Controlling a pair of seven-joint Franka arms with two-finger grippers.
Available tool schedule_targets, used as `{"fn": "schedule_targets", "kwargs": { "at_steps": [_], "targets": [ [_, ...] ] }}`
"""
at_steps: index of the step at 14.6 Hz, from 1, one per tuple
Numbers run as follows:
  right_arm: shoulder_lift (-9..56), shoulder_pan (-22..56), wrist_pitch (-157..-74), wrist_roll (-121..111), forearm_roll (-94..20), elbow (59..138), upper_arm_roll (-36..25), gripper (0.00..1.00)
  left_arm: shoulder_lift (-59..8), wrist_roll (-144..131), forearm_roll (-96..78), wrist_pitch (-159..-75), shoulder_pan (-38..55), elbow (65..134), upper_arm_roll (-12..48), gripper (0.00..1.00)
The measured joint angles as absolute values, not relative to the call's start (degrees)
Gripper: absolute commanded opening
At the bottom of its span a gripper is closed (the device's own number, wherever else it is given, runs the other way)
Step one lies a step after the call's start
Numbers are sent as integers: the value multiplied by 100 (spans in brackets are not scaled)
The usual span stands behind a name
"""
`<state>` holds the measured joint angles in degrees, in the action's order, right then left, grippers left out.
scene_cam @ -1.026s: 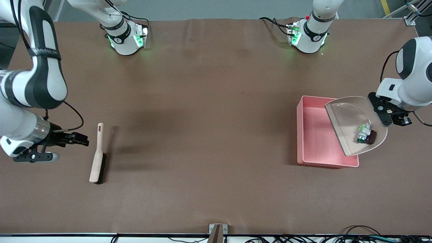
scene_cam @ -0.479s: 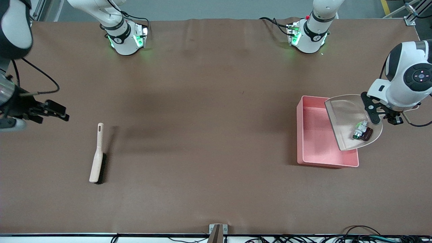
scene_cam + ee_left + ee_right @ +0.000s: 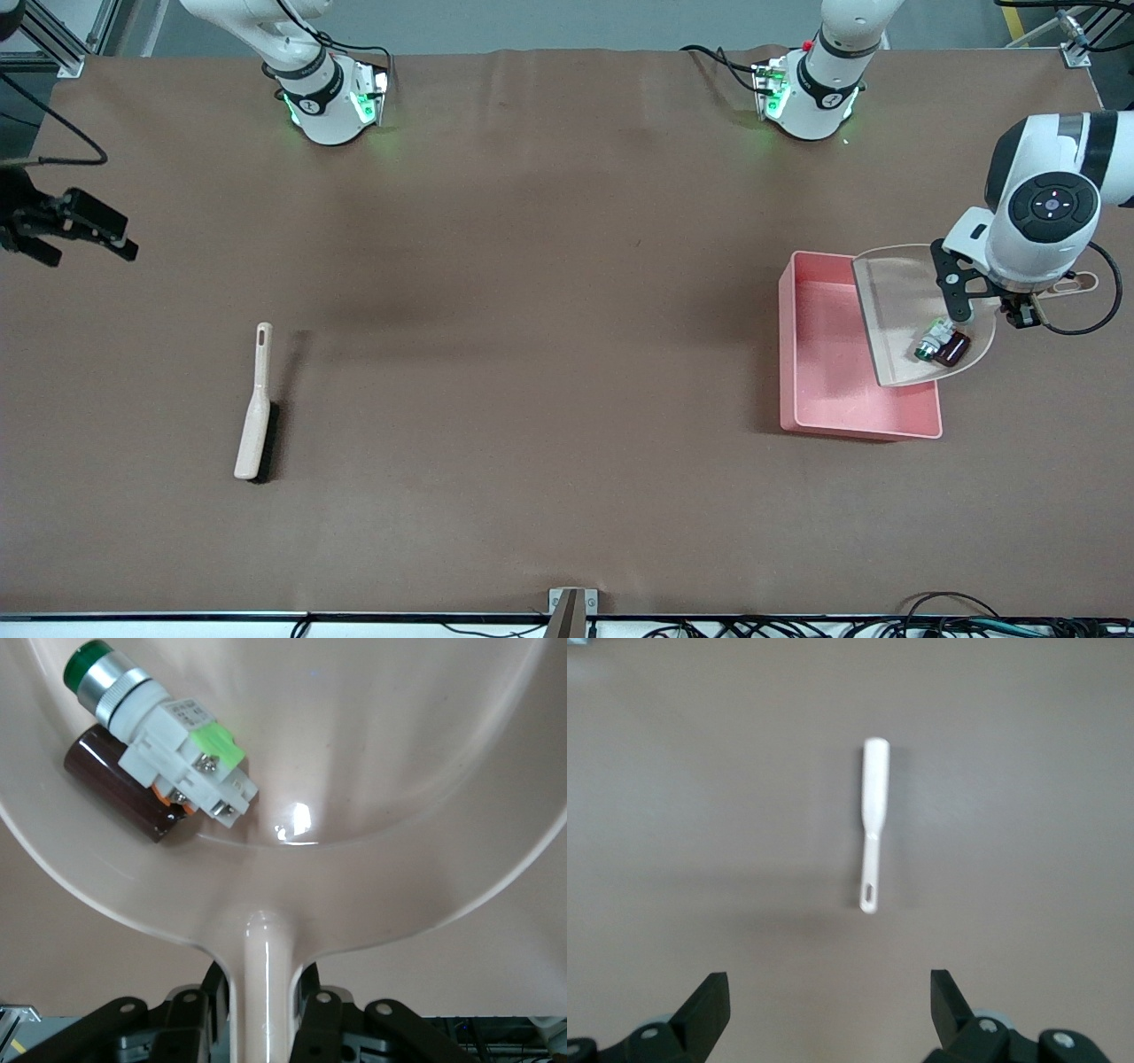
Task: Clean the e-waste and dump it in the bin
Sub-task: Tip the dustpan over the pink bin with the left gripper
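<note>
Pink plastic marks the bin (image 3: pixel 828 354), a rectangular tub standing on the brown table (image 3: pixel 549 310) toward the left arm's end. Over its edge the left gripper (image 3: pixel 997 297) holds the beige dustpan (image 3: pixel 904 306) by the handle, fingers clamped tight on the stem, as the left wrist view shows (image 3: pixel 264 992). The pan is tilted, its open lip over the tub. The e-waste lies in the pan's bowl, not yet in the bin: the white electrical component (image 3: pixel 932 341) with its green tip, and the small dark maroon block (image 3: pixel 952 347) touching it. In the left wrist view the white part (image 3: pixel 164 718) rests across the maroon block (image 3: pixel 115 784) against the pan's curved wall (image 3: pixel 425 744).

Compared with a second ago, the left arm's wrist has turned and shifted toward the bin, so the pan now reaches less past the tub's outer wall, and the two pieces have slid a little toward the pan's lip.

The right gripper (image 3: pixel 80 232) has risen and drawn away from the brush (image 3: pixel 255 403); it now hangs over the table's edge at the right arm's end, fingers spread wide and empty. The brush lies flat where it was, seen from above in the right wrist view (image 3: pixel 873 819).
</note>
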<state>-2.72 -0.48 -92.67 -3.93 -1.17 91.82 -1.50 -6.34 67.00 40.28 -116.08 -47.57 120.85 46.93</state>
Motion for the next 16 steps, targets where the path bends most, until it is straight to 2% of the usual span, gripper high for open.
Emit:
{"fn": "schedule_targets", "kwargs": {
  "at_steps": [3,11,16],
  "targets": [
    [-422,-286,-9122,-206,122,9203,238,100,-673,6483,4563,-11613,-4758,12230,4692,1],
    [-373,-403,-9119,-73,46,9204,-216,100,-756,6393,5397,-11147,-4724,12308,4893,1],
    [-312,-346,-9129,-77,46,9205,-158,100,-803,6044,5600,-10408,-4000,12275,4942,1]
  ]
}}
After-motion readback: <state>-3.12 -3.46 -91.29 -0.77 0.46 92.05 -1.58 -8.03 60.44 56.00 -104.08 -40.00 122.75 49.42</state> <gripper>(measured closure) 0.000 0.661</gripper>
